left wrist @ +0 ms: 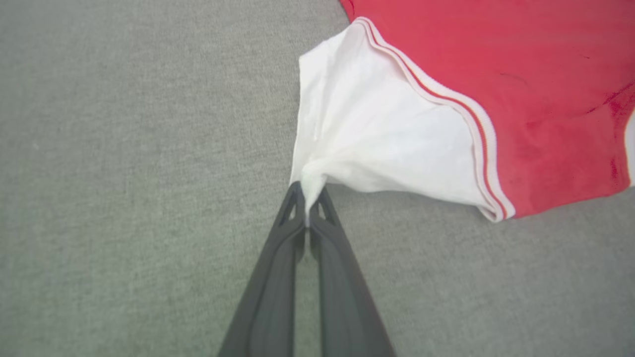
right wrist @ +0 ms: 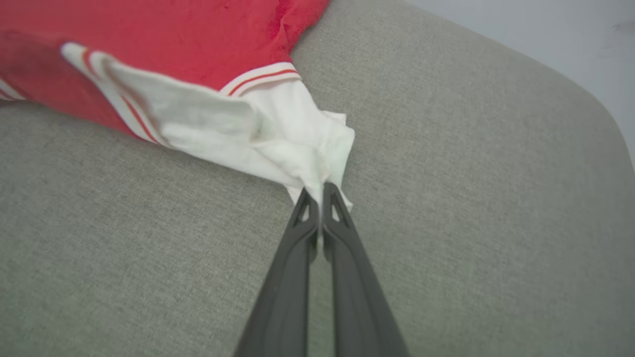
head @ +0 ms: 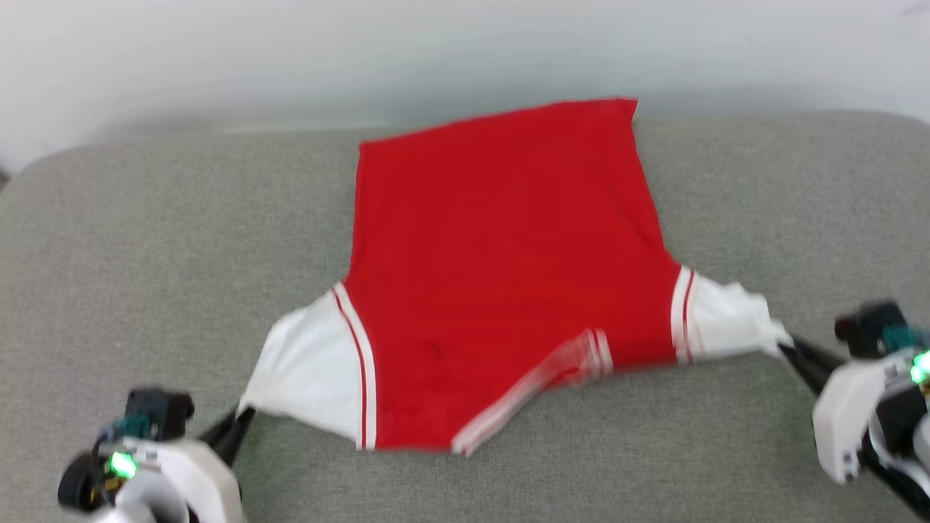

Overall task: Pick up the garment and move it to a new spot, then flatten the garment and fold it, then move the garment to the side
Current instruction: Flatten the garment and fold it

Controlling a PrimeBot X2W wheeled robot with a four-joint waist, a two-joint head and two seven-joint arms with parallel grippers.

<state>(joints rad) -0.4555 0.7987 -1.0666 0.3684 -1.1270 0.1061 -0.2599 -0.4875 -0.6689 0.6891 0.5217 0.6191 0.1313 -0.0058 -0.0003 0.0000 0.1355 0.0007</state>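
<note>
Desk (head: pixel 131 240): covered in grey-green woven fabric, far corners rounded (weave plain in both wrist views). Pale, off-white wall (head: pixel 290 51) directly behind its far edge; soft shadow along the join.

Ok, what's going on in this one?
The robot has the red garment spread out on a grey cushioned surface, with the hem away from it and the striped collar toward it. Its left gripper is shut on the tip of one white sleeve and its right gripper on the other, with the sleeves drawn out to each side. The body lies mostly flat and is not yet folded.
</note>
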